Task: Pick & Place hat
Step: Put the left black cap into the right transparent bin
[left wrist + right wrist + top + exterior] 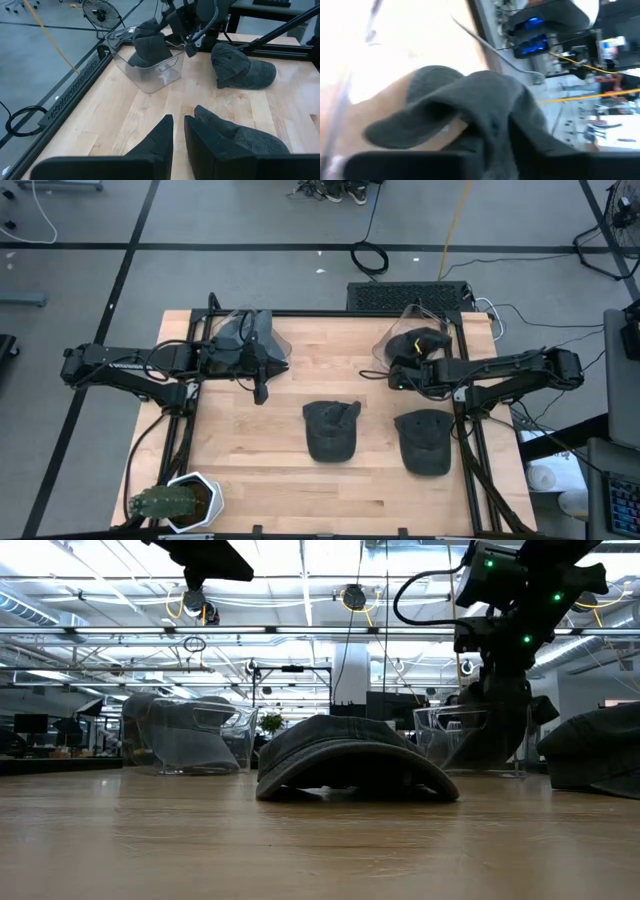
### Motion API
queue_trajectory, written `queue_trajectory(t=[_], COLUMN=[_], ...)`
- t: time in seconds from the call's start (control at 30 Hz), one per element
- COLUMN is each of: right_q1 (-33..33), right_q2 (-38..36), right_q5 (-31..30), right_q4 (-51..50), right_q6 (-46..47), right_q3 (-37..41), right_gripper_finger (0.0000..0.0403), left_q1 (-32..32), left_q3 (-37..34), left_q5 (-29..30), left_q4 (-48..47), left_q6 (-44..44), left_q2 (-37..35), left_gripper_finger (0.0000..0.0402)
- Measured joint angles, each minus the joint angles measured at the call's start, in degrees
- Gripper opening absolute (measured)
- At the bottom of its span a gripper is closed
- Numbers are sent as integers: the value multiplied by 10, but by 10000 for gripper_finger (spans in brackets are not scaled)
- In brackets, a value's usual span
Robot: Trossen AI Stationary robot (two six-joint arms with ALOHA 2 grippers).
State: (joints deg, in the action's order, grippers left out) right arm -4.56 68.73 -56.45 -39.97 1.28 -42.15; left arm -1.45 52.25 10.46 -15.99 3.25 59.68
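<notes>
Open wood across the left half of the table point(240, 450) in the high view, lower left to centre, nothing lying there. Two caps block the lower middle: middle cap point(331, 428) and right cap point(424, 441), narrow bare strip between them. Clear bin point(262, 340) at upper left, left gripper point(262, 388) hanging just below it. Right bin point(412, 340) at upper right, crowded by the right gripper point(400, 375) and a cap. Potted cactus point(178, 504) fills the bottom-left corner. Bare gap between the bins, top centre.
</notes>
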Motion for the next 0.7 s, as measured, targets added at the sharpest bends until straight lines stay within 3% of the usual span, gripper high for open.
queue_trajectory(t=[0.07, 0.17, 0.37, 0.6, 0.7], right_q1=[-1, -2, 3, 32, 46], right_q2=[0, 0, 0, -26, -57], right_q5=[18, 28, 16, -97, -101], right_q4=[6, 28, 34, 61, 106], right_q6=[-3, -23, -51, -120, -169], right_q3=[0, 0, -50, -115, -129], right_gripper_finger=[21, 5, 1, 1, 1], left_q1=[0, 0, 0, 0, 0], left_q3=[0, 0, 0, 0, 0], left_q5=[0, 0, 0, 0, 0], left_q4=[0, 0, 0, 0, 0], left_q6=[0, 0, 0, 0, 0], left_q2=[0, 0, 0, 0, 0], left_gripper_finger=[58, 58, 58, 58, 58])
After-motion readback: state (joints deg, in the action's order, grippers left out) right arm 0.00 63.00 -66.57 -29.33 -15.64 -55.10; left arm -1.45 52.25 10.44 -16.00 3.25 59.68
